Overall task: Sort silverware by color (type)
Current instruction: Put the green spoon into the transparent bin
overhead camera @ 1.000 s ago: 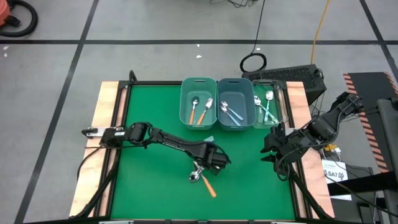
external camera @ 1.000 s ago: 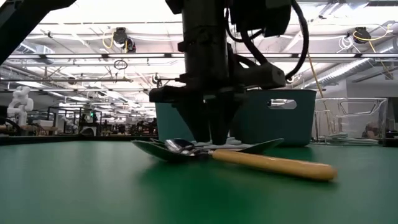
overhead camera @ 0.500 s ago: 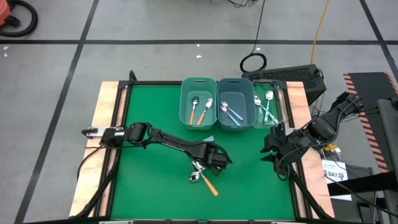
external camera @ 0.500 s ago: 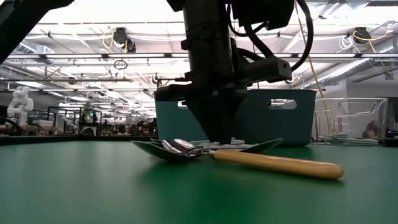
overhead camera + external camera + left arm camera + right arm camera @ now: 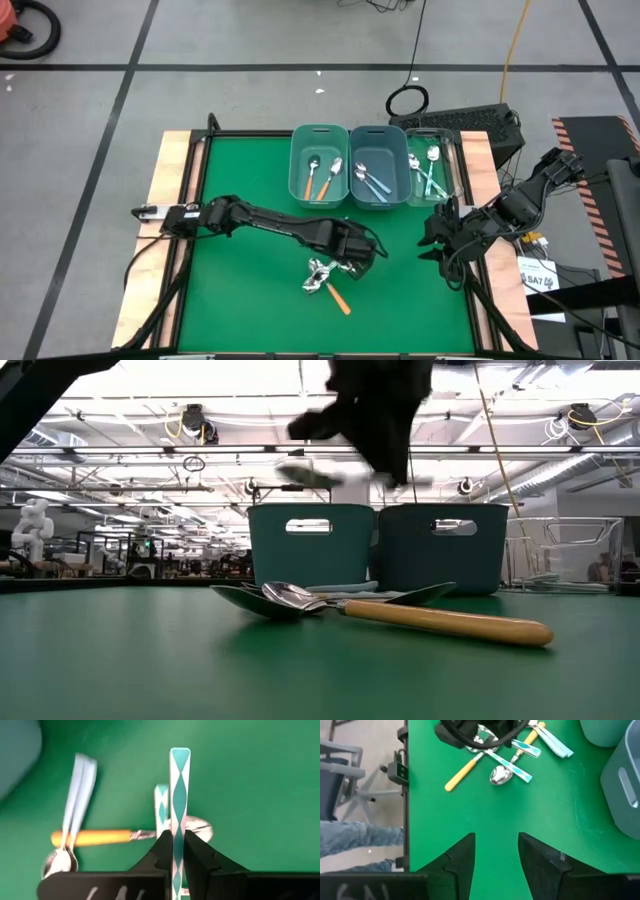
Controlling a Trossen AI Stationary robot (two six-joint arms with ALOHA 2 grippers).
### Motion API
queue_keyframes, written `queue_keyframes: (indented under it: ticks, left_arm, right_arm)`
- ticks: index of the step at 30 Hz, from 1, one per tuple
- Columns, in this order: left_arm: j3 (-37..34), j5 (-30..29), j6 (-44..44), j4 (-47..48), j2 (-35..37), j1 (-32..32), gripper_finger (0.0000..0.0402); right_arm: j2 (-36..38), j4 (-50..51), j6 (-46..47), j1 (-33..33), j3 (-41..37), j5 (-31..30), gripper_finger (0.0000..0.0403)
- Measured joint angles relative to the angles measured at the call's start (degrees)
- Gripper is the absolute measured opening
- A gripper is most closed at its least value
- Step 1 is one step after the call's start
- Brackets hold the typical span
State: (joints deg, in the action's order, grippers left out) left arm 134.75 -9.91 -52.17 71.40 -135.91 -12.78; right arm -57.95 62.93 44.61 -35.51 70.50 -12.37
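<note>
**Left gripper lifts a teal spoon off the pile**

Raised clear of the mat since a second ago, the left gripper (image 5: pixel 173 851) now hangs above the heap it was pressed into, its jaws pinched tight on the thin teal-and-white patterned handle of a teal spoon (image 5: pixel 179 795). In the low view the gripper (image 5: pixel 385 445) sits high over the green table (image 5: pixel 240 290), blurred.

On the mat below, at about 6 o'clock from the table's centre, the remaining pile (image 5: pixel 322 280) holds an orange-handled spoon (image 5: pixel 445 623), a light blue spoon (image 5: pixel 77 795) and another teal one (image 5: pixel 512 770), crossed over each other.

Three bins stand along the 12 o'clock edge: the left bin (image 5: pixel 297 165) holds orange-handled spoons, the middle bin (image 5: pixel 378 135) light blue ones, the right clear bin (image 5: pixel 452 165) teal ones.

At 3 o'clock, the right gripper (image 5: pixel 496 850) waits over bare mat near the table's edge, jaws parted and holding nothing.
</note>
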Motion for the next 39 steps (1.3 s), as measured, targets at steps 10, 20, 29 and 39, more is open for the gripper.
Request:
queue_keyframes:
  ticks: [10, 20, 29, 39]
  left_arm:
    - [0.25, 1.68, 15.10, -1.17, 3.78, 0.02, 0.0023]
    - [0.25, 5.43, 25.75, -1.81, 8.38, -0.02, 0.0023]
    - [0.21, 5.65, 36.96, -2.22, 12.60, 0.09, 0.0023]
    - [0.21, 6.94, 36.97, -5.90, 15.19, 0.72, 0.0023]
  right_arm:
    - [0.28, -3.75, 1.21, 0.22, 0.02, -1.36, 0.0145]
    - [0.24, -11.66, -2.55, 2.39, 0.02, -3.66, 0.0145]
    - [-0.32, -20.55, -10.96, 6.64, 0.02, -6.97, 0.0146]
    - [-4.05, -26.17, -17.71, 10.13, 0.04, -8.63, 0.0185]
